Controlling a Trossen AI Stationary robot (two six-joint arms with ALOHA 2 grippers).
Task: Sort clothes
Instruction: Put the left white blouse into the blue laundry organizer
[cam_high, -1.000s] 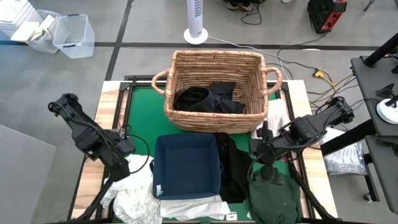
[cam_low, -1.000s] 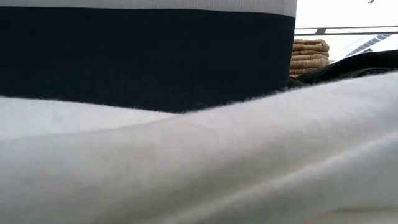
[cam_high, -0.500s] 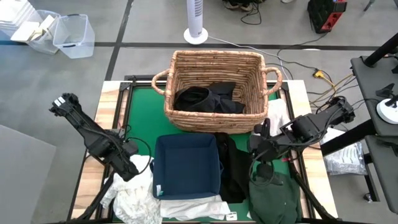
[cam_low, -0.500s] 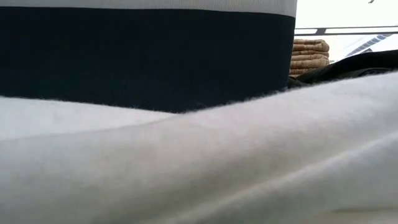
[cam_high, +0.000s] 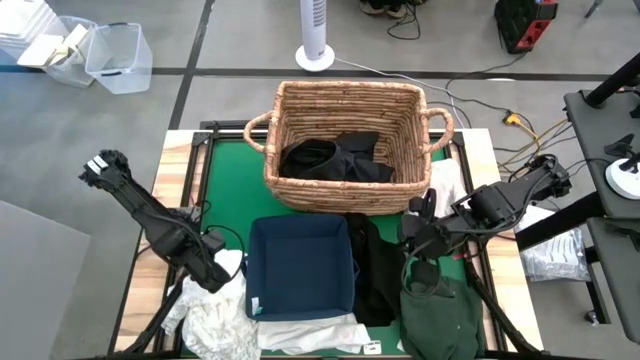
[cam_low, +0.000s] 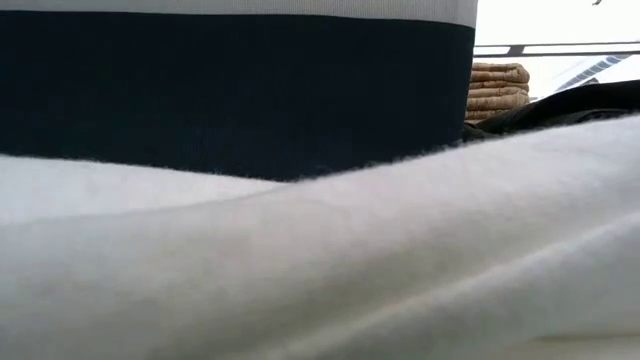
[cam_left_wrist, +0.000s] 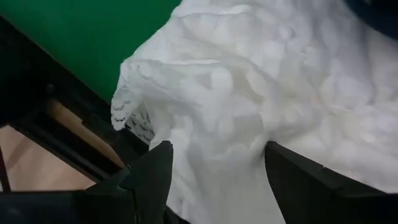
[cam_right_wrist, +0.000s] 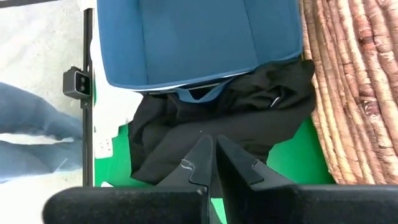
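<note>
The left claw (cam_high: 218, 272) sits low over a crumpled white lace garment (cam_left_wrist: 261, 106) near the counter's (cam_high: 225, 190) left front corner, its fingers (cam_left_wrist: 152, 177) spread wide with the cloth bunched between them, not pinched. The right claw (cam_high: 420, 268) hangs above the dark green garment (cam_high: 440, 315) at the right front, fingers pressed together; whether it grips cloth I cannot tell. More black clothes (cam_high: 335, 158) lie in the wicker basket (cam_high: 345, 100) at the back edge, a black garment (cam_right_wrist: 217, 124) lies between the navy bin (cam_high: 300, 265) and the green one, and a white piece (cam_low: 320, 270) lies along the front edge.
</note>
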